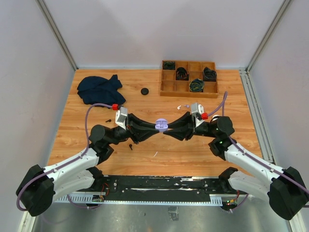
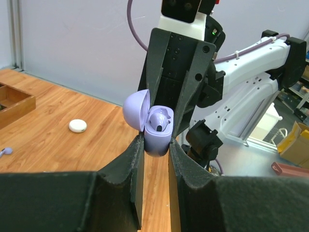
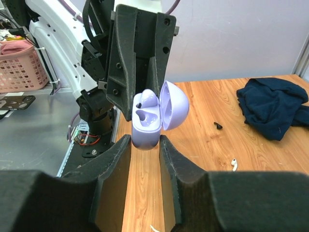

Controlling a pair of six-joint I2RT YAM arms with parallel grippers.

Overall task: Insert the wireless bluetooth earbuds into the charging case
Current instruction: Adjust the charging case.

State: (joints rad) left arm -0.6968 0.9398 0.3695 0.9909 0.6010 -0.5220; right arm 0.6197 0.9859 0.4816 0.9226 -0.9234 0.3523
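Open purple case (image 1: 161,125) held above the worktop (image 1: 183,155).
It is clenched by left hand (image 2: 156,144); right hand (image 3: 145,145) flanks it, grip unclear; bud (image 2: 159,122) inside.

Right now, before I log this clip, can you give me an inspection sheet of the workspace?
Surface: brown wood-grain tabletop, no damage seen.
Job's things: open pale purple plastic charging case held above the table, with a pale purple earbud seated inside; white earbud and black earbud lie loose on the wood.
Clutter: crumpled dark blue cloth; small black round case; small white round case.
Grippers: left end effector shut on the case base; right end effector flanks the case, grip unclear.
Cables: coiled black cables in the wooden compartment tray; pale purple arm cable.
Surroundings: plain grey walls; pink basket beyond the table.
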